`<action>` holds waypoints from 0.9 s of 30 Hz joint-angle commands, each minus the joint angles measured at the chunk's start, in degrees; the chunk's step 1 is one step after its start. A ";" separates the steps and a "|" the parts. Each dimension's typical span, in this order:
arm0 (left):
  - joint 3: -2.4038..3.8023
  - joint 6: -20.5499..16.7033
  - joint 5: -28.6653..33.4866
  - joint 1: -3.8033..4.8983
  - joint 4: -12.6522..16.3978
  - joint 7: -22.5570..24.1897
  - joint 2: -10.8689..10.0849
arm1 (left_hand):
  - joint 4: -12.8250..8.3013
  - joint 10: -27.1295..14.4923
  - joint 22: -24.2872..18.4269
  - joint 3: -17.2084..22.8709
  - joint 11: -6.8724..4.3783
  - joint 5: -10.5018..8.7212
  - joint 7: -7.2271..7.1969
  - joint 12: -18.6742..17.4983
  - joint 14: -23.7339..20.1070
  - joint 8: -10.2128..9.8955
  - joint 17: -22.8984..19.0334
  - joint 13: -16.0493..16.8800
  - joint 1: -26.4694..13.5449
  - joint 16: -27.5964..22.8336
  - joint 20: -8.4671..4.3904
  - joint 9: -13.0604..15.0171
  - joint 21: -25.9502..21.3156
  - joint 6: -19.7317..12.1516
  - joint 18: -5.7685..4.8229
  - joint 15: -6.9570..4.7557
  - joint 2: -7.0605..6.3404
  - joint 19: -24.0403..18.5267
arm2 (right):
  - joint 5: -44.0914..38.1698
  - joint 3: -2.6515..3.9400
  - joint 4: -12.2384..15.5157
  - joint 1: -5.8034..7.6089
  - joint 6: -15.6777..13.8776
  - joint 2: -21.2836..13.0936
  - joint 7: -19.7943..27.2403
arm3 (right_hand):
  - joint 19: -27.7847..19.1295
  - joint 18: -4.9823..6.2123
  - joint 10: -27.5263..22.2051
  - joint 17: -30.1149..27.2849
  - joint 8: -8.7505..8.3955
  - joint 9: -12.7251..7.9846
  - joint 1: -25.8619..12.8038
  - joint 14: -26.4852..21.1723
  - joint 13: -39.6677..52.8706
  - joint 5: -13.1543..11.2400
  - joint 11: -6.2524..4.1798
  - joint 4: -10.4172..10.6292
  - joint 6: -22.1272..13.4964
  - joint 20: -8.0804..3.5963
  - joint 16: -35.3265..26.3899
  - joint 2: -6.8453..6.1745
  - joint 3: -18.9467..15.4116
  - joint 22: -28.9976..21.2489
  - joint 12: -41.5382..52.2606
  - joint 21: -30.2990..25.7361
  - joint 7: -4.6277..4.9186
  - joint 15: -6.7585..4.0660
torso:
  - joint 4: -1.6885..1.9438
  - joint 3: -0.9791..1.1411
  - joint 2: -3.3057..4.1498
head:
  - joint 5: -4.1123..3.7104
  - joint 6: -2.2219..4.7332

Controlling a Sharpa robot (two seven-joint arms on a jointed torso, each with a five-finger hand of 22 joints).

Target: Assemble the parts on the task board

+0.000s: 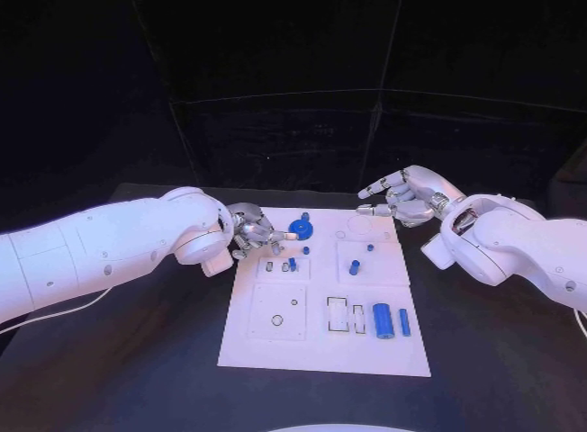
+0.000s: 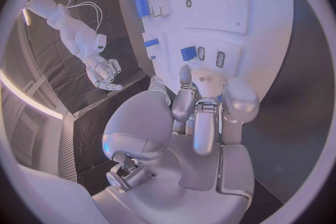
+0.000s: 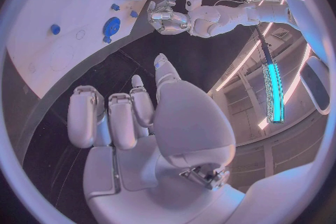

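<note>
Two white arms over a black bench (image 1: pixel 501 342), one from each side of the white task board (image 1: pixel 275 346) lying flat at its middle. Left hand (image 1: pixel 255 232) at the board's far left corner, fingers curled in over the board edge; in the left wrist view (image 2: pixel 203 106), fingertips bunched well above the board surface next to a small blue part (image 2: pixel 187 53); cannot tell whether anything is pinched between them. Right hand (image 1: pixel 400 198) raised off the board beyond its far right corner, fingers curled and grasping nothing; same closed state in the right wrist view (image 3: pixel 133 117). Blue gear-shaped part (image 1: pixel 302 227) near the board's far edge, just beside the left hand's fingertips. Small blue pegs (image 1: pixel 354 266) standing mid-board. Two blue cylinders (image 1: pixel 383 320) lying side by side toward the near right corner, beside pale rectangular slots (image 1: pixel 338 313). Round hole (image 1: pixel 278 320) in the near left panel.
</note>
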 commanded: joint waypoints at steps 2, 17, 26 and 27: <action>-0.01 3.97 -5.06 0.24 -0.76 -5.81 1.34 | -0.06 0.38 5.09 -0.79 -0.29 -0.12 -0.12 0.75 5.84 1.27 15.06 0.73 0.40 0.17 -0.14 1.34 3.23 -0.99 -1.29 -0.48 0.06 2.24 | 1.71 0.04 -0.31 0.19 1.94 0.10 0.55 | -0.13 0.59 0.53 -0.01 0.37 0.07 0.04 2.51 0.48 -0.28 -0.05 -0.15 0.47 -0.13 -0.20 0.33 -0.22 0.09 0.39 -0.17 0.09 -0.30 | -0.06 0.17 -0.33 | 0.17 -0.22; -2.48 7.78 -6.84 1.69 -4.48 -11.62 7.15 | -0.35 0.34 11.52 -0.80 -0.40 0.00 -0.21 1.06 5.84 2.99 15.06 1.07 1.09 0.17 -0.34 3.43 7.08 -2.49 -2.47 -0.64 1.26 5.04 | 1.40 0.04 -1.18 0.37 1.58 0.69 0.31 | -0.04 0.58 0.61 -0.06 0.75 0.05 0.07 2.57 0.46 1.02 -0.21 -0.43 0.62 -0.31 -0.34 0.69 -0.76 0.05 0.45 -0.27 -0.06 -0.47 | -0.20 0.08 -0.02 | 0.73 -0.47; -2.70 9.85 -6.90 1.92 -6.59 -12.82 9.50 | -0.70 0.37 12.14 -0.18 -0.40 0.03 -0.21 1.21 5.84 3.43 15.06 1.24 1.87 0.17 -0.35 4.02 7.41 -2.94 -2.59 -0.63 1.57 5.30 | 1.36 0.04 -1.38 0.44 1.61 0.90 0.14 | -0.04 0.59 0.53 -0.13 0.88 0.01 0.04 2.59 0.33 1.88 -0.25 -0.53 0.57 -0.38 -0.43 0.88 -1.04 -0.05 0.35 -0.36 -0.08 -0.52 | -0.13 -0.01 -0.05 | 0.66 -0.74; -2.72 10.02 -6.91 1.93 -6.74 -12.87 9.67 | -0.70 0.37 12.14 -0.18 -0.40 0.03 -0.21 1.21 5.84 3.43 15.06 1.24 1.87 0.17 -0.35 4.02 7.41 -2.94 -2.59 -0.63 1.57 5.30 | 1.36 0.04 -1.40 0.44 1.61 0.91 0.13 | -0.04 0.59 0.53 -0.13 0.88 0.01 0.04 2.59 0.33 1.88 -0.25 -0.53 0.57 -0.38 -0.43 0.88 -1.04 -0.05 0.35 -0.36 -0.08 -0.52 | -0.15 0.00 -0.07 | 0.65 -0.76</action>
